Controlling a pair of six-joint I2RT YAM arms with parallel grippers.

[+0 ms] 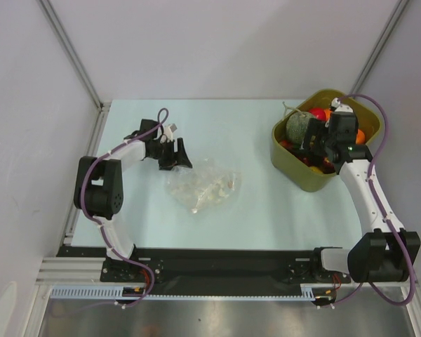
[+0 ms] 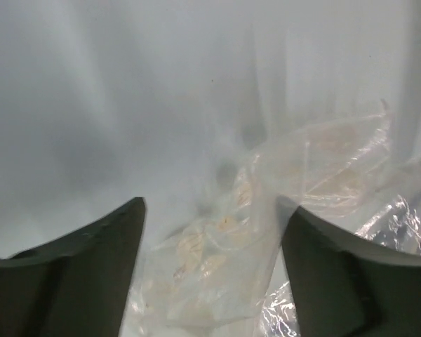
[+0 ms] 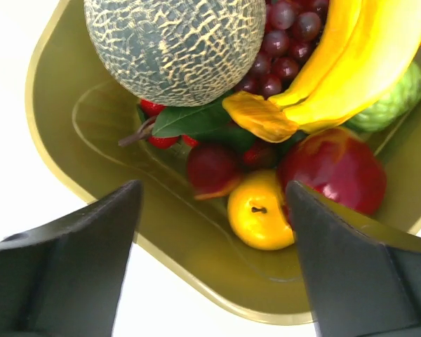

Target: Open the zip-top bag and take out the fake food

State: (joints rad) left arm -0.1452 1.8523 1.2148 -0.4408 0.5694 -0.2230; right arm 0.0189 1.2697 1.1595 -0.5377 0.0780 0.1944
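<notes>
**Q:** Starting nearest the arm bases, what lies on the table (image 1: 281, 210)?

**A:** The zip-top bag (image 1: 202, 186), crumpled, left of centre on the pale surface. Just beyond it is the left gripper (image 1: 177, 161), jaws spread, tips at the bag's far-left edge, pinching nothing.

**Q:** What does the left wrist view add?

**A:** Detail of the film. It is clear and creased, runs beneath the gap between the dark fingers (image 2: 70, 274) and spreads out to the right. Pale tan flecks show through it, and what they are cannot be told. Nor can it be told whether the fingers touch the plastic.

**Q:** And farther back, on the right?

**A:** The olive tub (image 1: 305, 175), well apart from the bag. The right gripper (image 1: 321, 144) hangs over it and hides most of the contents from above. Only the netted melon (image 1: 299, 125) and scraps of red and orange show.

**Q:** What does the right wrist view supply?

**A:** Jaws wide apart and empty above the tub's interior. The fake food (image 3: 214, 168) lies heaped inside: the melon, a banana (image 3: 351, 49), dark grapes (image 3: 284, 49), a red apple (image 3: 333, 168) and a small yellow fruit (image 3: 259, 210).
</notes>
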